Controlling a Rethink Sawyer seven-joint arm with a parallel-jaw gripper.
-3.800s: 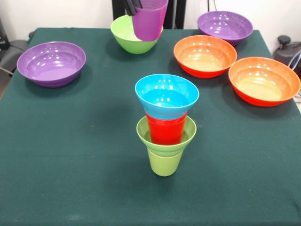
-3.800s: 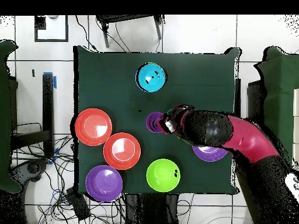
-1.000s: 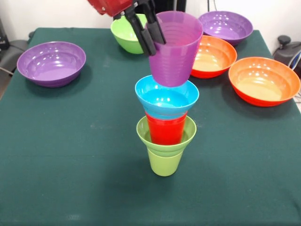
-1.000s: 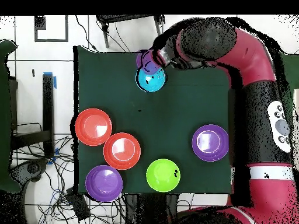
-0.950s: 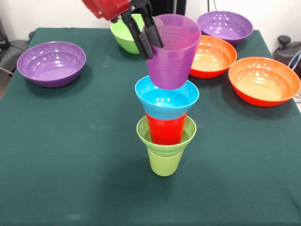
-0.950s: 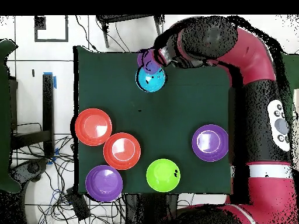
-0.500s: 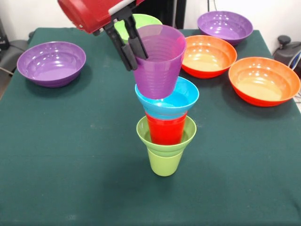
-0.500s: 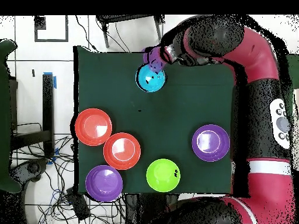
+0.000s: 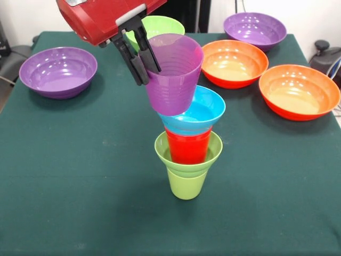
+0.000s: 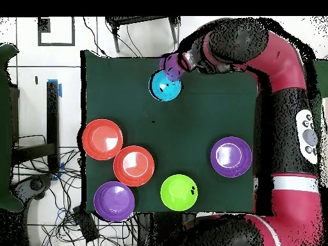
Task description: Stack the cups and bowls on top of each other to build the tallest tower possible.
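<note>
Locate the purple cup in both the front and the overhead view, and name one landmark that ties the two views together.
Front view: the purple cup is at upper centre, tilted, held by the pincer at its rim, low over the small blue bowl.
Overhead view: the purple cup is near the table's top edge, just up and right of the small blue bowl.
Shared landmark: the small blue bowl topping the tower.

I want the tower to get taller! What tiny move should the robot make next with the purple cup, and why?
Probably shift the translucent purple plastic cup a little toward the middle of the small blue ribbed bowl before lowering. The tool grips the cup's rim, and the cup sits off to one side of the bowl, which looks level on the red plastic cup.
</note>
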